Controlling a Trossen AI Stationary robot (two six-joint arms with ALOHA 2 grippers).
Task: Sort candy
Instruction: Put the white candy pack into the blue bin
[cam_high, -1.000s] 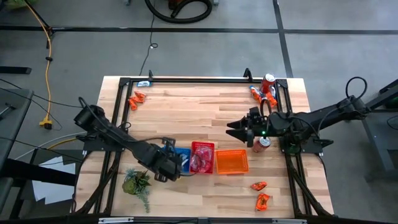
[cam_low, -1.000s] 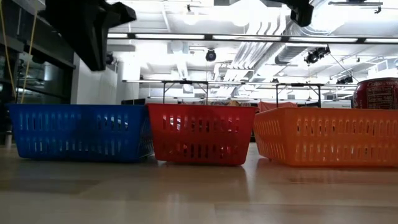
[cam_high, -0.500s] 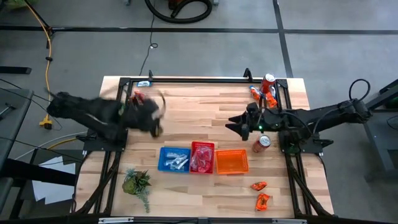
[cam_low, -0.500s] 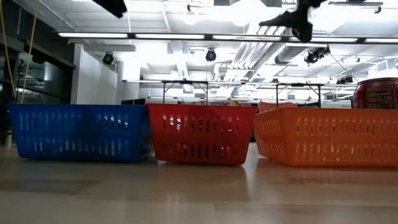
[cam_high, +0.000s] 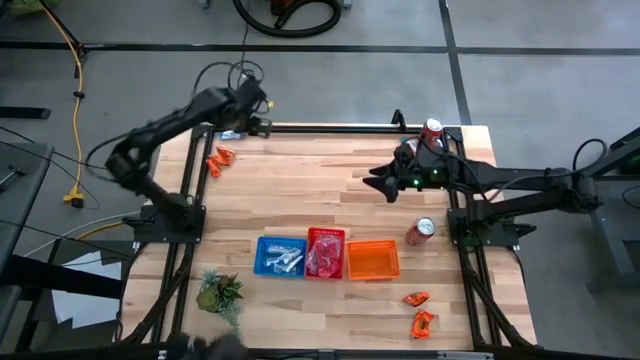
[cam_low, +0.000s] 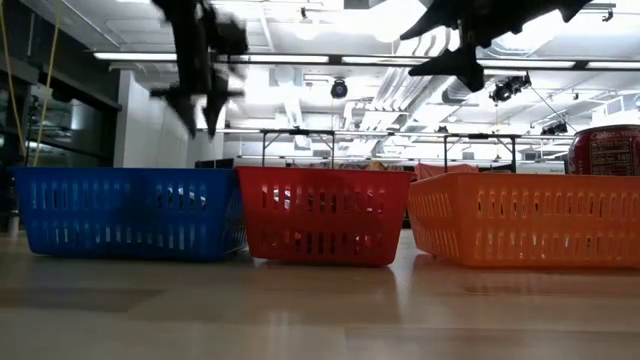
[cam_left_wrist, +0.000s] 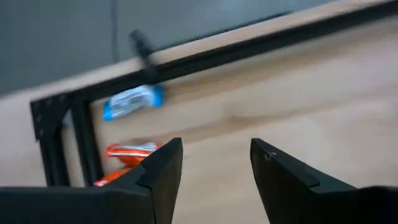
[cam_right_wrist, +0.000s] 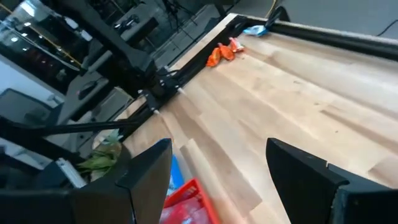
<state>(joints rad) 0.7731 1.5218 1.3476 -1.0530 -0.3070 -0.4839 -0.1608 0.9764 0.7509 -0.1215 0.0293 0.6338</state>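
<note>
My left gripper (cam_high: 258, 112) (cam_left_wrist: 214, 146) hovers open over the table's far left corner. Below it, a blue candy (cam_left_wrist: 134, 101) lies by the black frame rail, with orange candy (cam_left_wrist: 127, 151) (cam_high: 220, 158) nearer. My right gripper (cam_high: 376, 185) (cam_right_wrist: 217, 152) hangs open and holds nothing above the right centre. Blue (cam_high: 280, 255), red (cam_high: 324, 252) and orange (cam_high: 372, 260) baskets stand in a row near the front. The blue basket holds silver-blue candy and the red one pink candy. More candy lies at the far right (cam_high: 412, 150) and near right (cam_high: 418, 310).
One red can (cam_high: 432, 130) stands at the far right corner; another (cam_high: 420, 231) stands upright right of centre. A green plant (cam_high: 220, 293) sits at the near left. The black frame (cam_high: 320, 127) runs along the table's edges. Bare wood stretches between the baskets and the far rail.
My left gripper has risen from over the blue basket and swung fast toward the table's far left corner. My right gripper has drifted toward the far edge, uncovering the can right of centre.
</note>
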